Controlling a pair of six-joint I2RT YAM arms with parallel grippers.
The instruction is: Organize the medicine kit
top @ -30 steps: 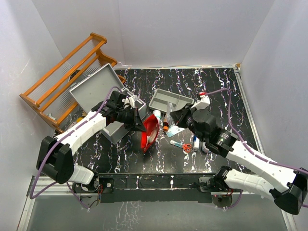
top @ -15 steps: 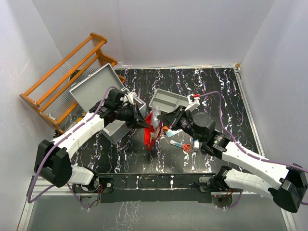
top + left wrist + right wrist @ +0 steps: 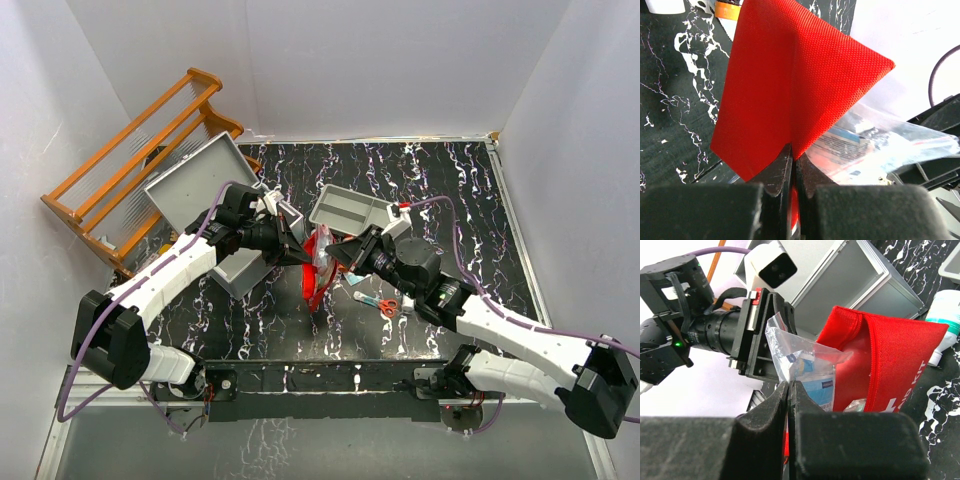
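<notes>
Left hand (image 3: 792,156) pinches the red pouch (image 3: 790,75); right hand (image 3: 789,390) pinches a clear packet (image 3: 812,372). Probably packing it: next, push it inward.

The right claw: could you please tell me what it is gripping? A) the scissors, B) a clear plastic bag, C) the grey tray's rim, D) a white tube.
B: in the right wrist view the right claw is shut on a clear bag that sits at the red pouch, away from the other three.
</notes>
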